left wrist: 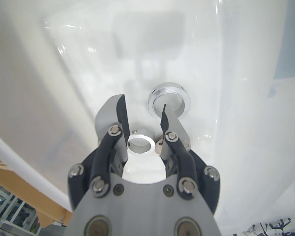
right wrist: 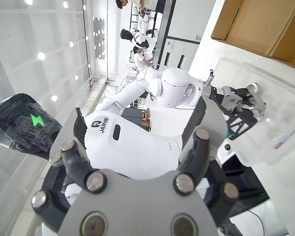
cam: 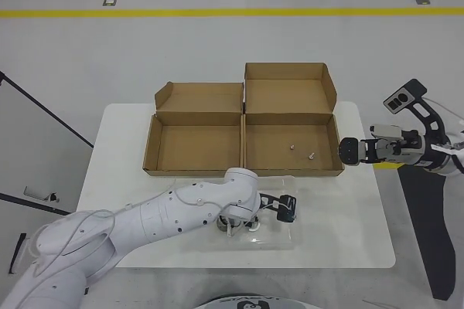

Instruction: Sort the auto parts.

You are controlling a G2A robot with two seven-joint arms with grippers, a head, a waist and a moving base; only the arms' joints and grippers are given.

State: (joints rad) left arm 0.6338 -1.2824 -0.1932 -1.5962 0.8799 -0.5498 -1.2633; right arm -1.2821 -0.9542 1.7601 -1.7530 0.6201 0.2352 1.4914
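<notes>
Jaws on my left gripper [left wrist: 142, 101] stand released and empty inside the clear tray [left wrist: 64, 57]. One small ring [left wrist: 140, 144] lies between them, near their roots. A bigger ring [left wrist: 169, 99] sits at one tip, which overlaps its hole from this angle. My right gripper [cam: 344, 151], jaws also released, hangs beside the right box [cam: 271, 147].

Robotics lab: second white humanoid robot [right wrist: 140, 40] at back bench, grey cabinets [right wrist: 180, 52], yellow floor line [cam: 232, 11].
</notes>
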